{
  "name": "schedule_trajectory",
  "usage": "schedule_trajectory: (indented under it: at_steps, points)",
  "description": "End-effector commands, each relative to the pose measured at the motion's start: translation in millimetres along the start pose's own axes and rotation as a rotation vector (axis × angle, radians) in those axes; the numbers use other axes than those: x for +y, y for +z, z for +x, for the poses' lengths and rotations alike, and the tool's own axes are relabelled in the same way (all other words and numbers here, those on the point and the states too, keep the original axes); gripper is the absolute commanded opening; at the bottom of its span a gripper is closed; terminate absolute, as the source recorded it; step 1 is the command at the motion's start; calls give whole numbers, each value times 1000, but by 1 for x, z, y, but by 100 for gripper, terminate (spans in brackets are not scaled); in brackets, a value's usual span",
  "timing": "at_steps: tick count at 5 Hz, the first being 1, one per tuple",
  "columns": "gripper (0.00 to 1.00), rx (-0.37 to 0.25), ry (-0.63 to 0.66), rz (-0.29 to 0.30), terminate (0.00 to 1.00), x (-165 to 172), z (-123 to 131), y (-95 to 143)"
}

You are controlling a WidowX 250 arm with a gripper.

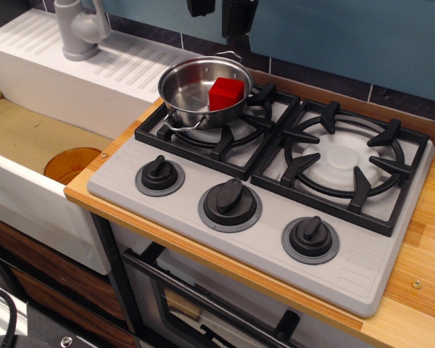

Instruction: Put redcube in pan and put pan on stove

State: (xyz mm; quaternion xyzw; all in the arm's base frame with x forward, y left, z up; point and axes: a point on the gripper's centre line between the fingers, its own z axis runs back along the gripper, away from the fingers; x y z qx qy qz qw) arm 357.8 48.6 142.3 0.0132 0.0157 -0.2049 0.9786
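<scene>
The redcube (225, 93) lies inside the shiny steel pan (187, 88), against its right wall. The pan sits on the left burner grate of the grey stove (174, 206), at the grate's back left corner, with one wire handle pointing to the front. My gripper (219, 13) is at the top edge of the view, well above and behind the pan. Only its two dark fingertips (238, 14) show, with a gap between them and nothing held.
A white sink (29, 138) with a grey tap (78, 29) and an orange bowl (71, 164) lies to the left. The right burner (342, 159) is bare. Three black knobs (231, 202) line the stove's front. A wooden counter (420, 268) surrounds the stove.
</scene>
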Motion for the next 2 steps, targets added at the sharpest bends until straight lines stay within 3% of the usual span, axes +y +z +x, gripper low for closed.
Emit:
schedule_trajectory:
  at_steps: [1,2]
  points:
    - [100,-42,-3,30,0,-7,10,7]
    - [100,0,11,90,100,-9,13,2]
